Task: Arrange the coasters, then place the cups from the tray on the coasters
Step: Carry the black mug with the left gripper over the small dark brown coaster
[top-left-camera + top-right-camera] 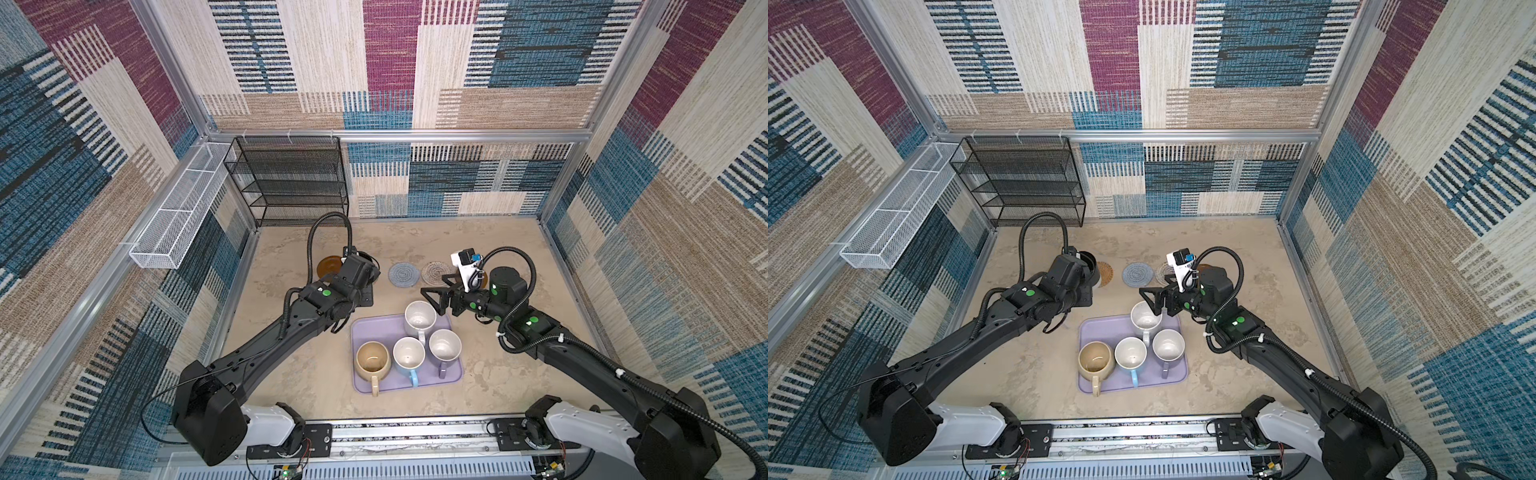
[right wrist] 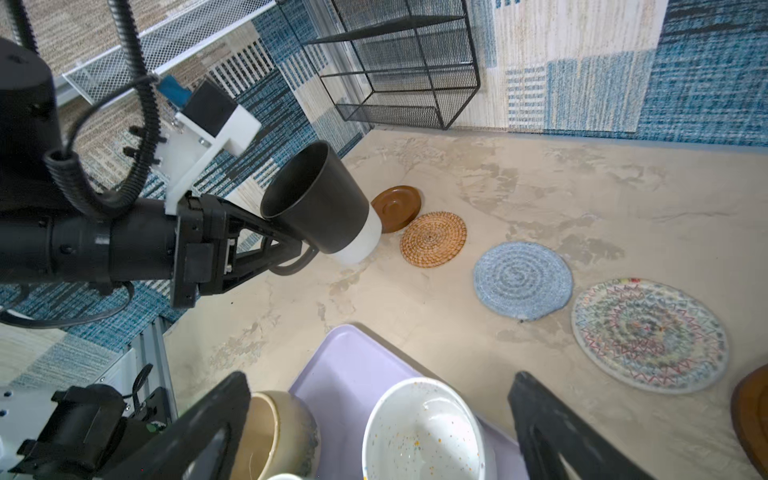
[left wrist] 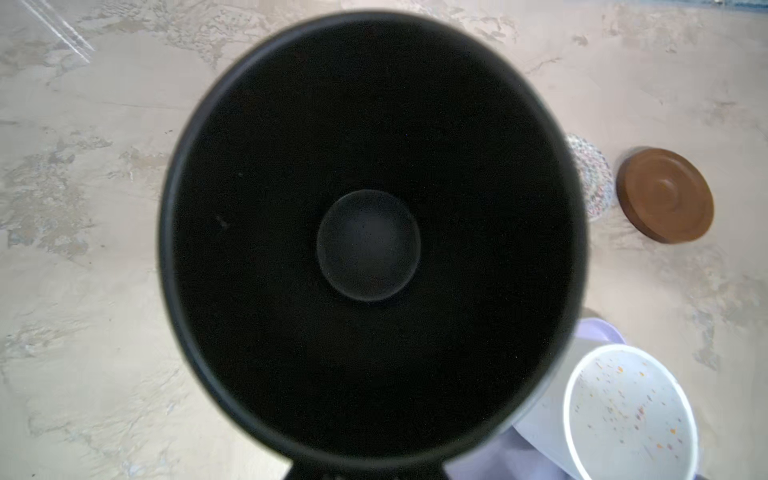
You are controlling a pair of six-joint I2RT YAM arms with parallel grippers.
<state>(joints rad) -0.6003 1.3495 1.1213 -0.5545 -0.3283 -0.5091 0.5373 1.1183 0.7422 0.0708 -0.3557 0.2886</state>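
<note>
My left gripper (image 2: 297, 249) is shut on the handle of the black cup (image 2: 316, 199), holding it tilted above the table beside a brown coaster (image 2: 397, 205) and the tan rattan coaster (image 2: 433, 239). The blue-grey coaster (image 1: 404, 274) and the white-grey coaster (image 1: 434, 272) continue the row, and another brown coaster (image 2: 752, 419) shows at the frame edge. On the lavender tray (image 1: 365, 332) stand the speckled white cup (image 1: 419, 318), the beige cup (image 1: 372, 361), the light blue cup (image 1: 408, 355) and the lavender cup (image 1: 444, 347). My right gripper (image 1: 434, 301) hangs open over the speckled cup.
A black wire shelf (image 1: 291, 178) stands at the back left corner. A white wire basket (image 1: 178, 216) hangs on the left wall. Patterned walls close in the table on three sides, and a metal rail runs along the front.
</note>
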